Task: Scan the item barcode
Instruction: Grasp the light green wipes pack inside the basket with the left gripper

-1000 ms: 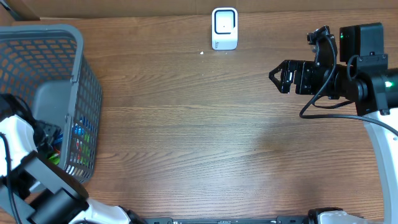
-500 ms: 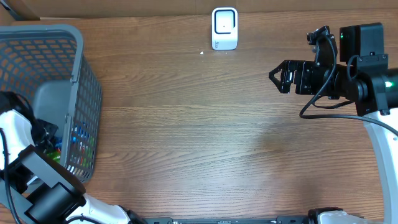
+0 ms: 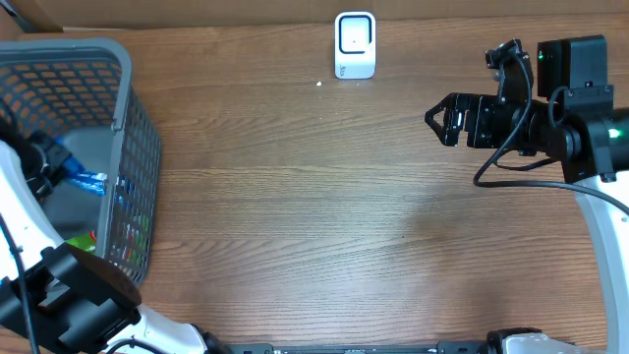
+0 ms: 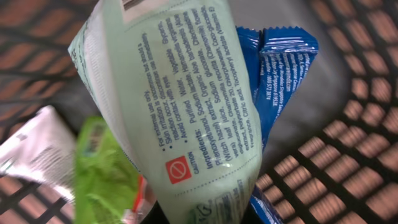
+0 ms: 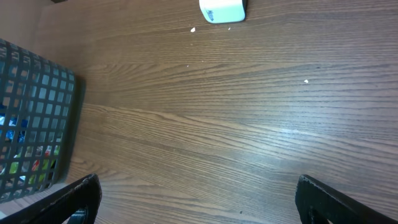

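Note:
My left gripper (image 3: 46,163) is inside the grey mesh basket (image 3: 128,108) at the table's left edge, raised off its floor. It is shut on a pale green packet (image 4: 180,106) printed with small text, which fills the left wrist view. A blue wrapper (image 4: 277,68) lies tight behind the packet, and I cannot tell whether it is pinched too. From above only the blue wrapper (image 3: 85,181) shows at the fingers. Part of a barcode shows at the top edge of the pale green packet. The white scanner (image 3: 355,44) stands at the back centre. My right gripper (image 3: 442,123) hovers open and empty at the right.
More packets lie on the basket floor, among them a bright green one (image 4: 102,168) and a white one (image 4: 37,152). The right wrist view shows the scanner (image 5: 222,10) far ahead, the basket wall (image 5: 31,118) at left, and bare wood between the open fingers.
My left gripper shut on the packet low in the basket, then lifted it toward the back of the basket. The right arm has not moved.

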